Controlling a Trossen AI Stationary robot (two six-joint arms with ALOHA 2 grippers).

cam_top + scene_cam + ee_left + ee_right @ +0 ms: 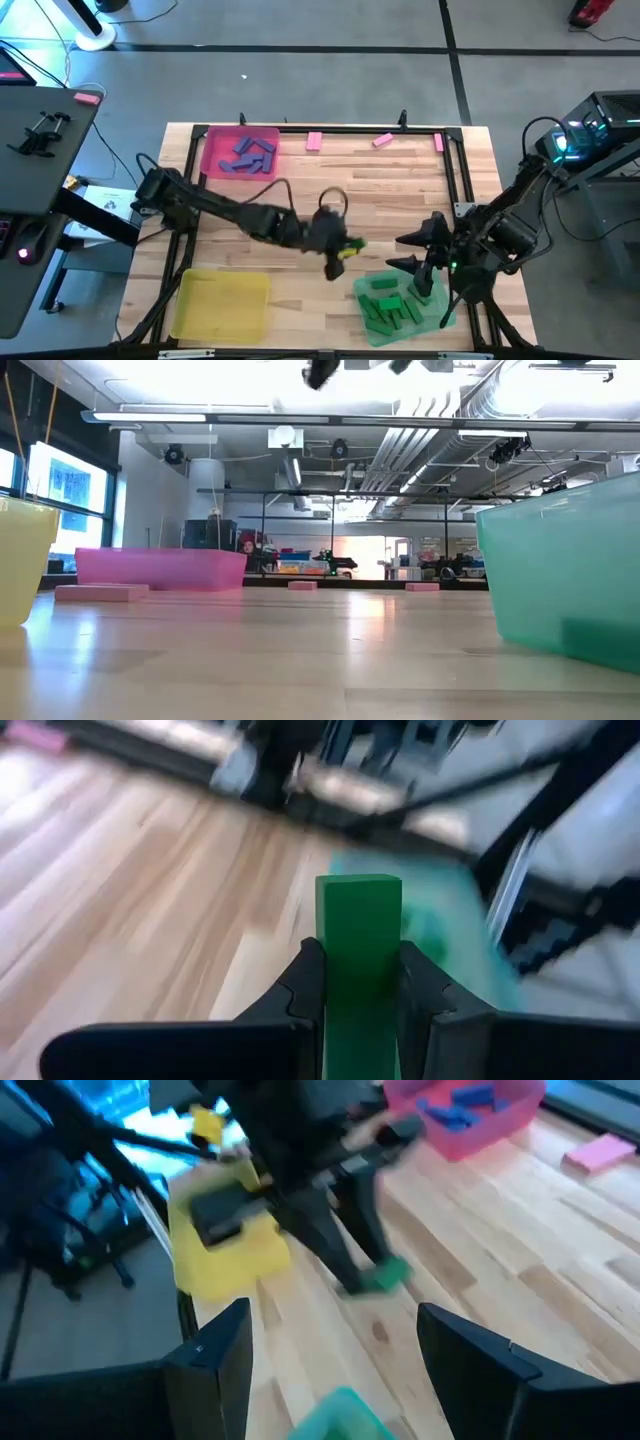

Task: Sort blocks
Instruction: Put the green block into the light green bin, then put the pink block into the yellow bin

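Observation:
My left gripper (340, 252) hovers over the table's middle, shut on a green block (360, 930); the right wrist view shows this block (385, 1275) at its fingertips. My right gripper (332, 1315) stands open above the green tray (400, 305), which holds several green blocks, and nothing is between its fingers. Several purple-blue blocks lie in the pink tray (240, 152). Three pink blocks (314, 141) (382, 140) (438, 143) lie flat on the table near its far edge. My left gripper pinches the green block's two long sides (335, 970) between its two fingers (305, 985). The block's free end (360, 890) sticks out past the fingertips. The fingers slant downward from the table's left, and the block is lifted clear of the table.
A yellow tray (222, 303) sits at the near left. In the low view the green tray (570, 580) stands close on the right, the yellow tray (20, 560) on the left and the pink tray (160, 568) farther back. Bare wood lies between the trays.

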